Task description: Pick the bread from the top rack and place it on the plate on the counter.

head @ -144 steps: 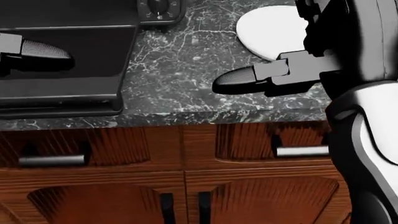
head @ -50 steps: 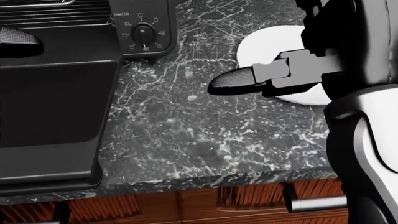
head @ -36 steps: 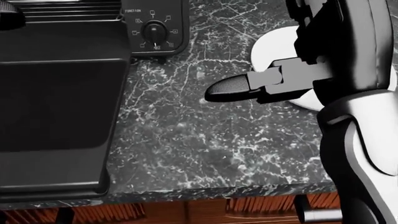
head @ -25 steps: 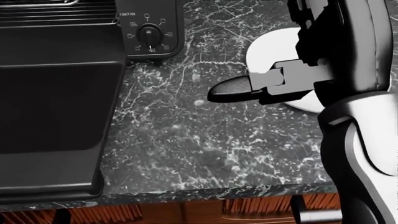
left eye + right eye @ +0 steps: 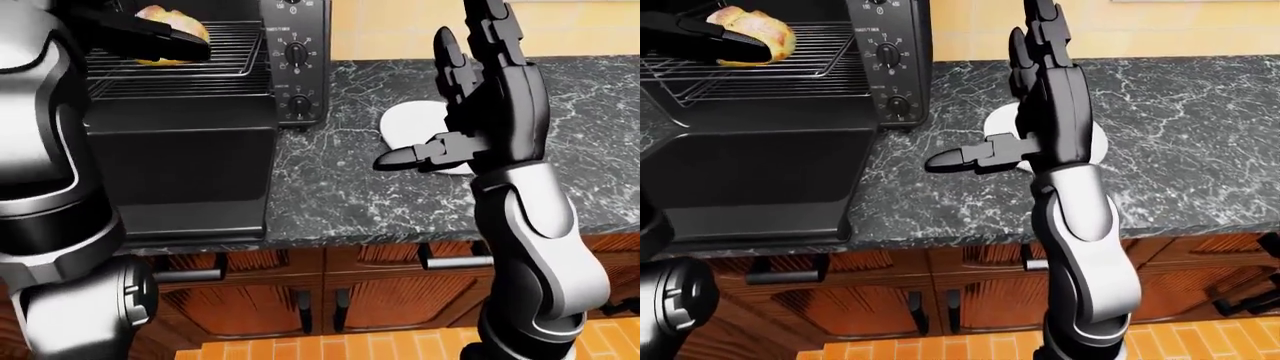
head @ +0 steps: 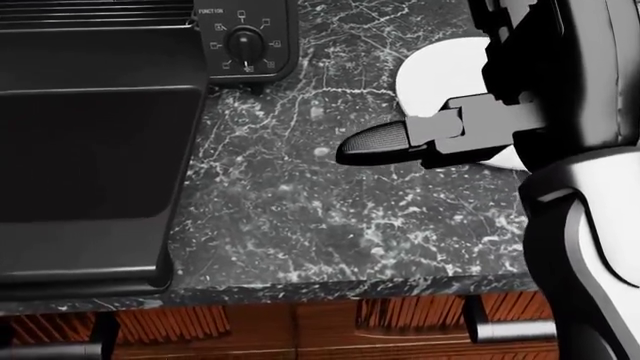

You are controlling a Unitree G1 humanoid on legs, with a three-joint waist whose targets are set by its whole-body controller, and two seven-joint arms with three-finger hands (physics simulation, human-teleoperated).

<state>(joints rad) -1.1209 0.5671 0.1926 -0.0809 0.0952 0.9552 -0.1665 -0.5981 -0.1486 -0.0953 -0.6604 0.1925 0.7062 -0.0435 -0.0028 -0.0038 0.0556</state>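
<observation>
Left-eye view: my left robot hand [image 5: 165, 39] reaches into the open toaster oven [image 5: 180, 112] at the top left, its dark fingers lying over the bread [image 5: 172, 30] on the top rack [image 5: 215, 56]. Whether those fingers are clenched on the bread or only resting against it I cannot tell. My right robot hand [image 5: 470, 97] stands upright over the dark marble desk [image 5: 350, 195], fingers spread and released, thumb jutting toward the view's left. The white plate [image 5: 410, 124] lies on the desk just behind it, partly hidden by the palm.

Head view: looking steeply down, I see the oven's lowered door [image 6: 90, 157] filling the left side, with a control knob [image 6: 245, 45] at the top. My right thumb [image 6: 385, 144] points left above the desk, and the plate's rim shows beside it at the top right. Wooden cabinet fronts [image 6: 300, 330] run along the bottom.

Right-eye view: the bread sits at the top left on the rack, my left fingers [image 5: 700, 30] across its near side. My right robot hand is open, holding nothing, in front of the plate.
</observation>
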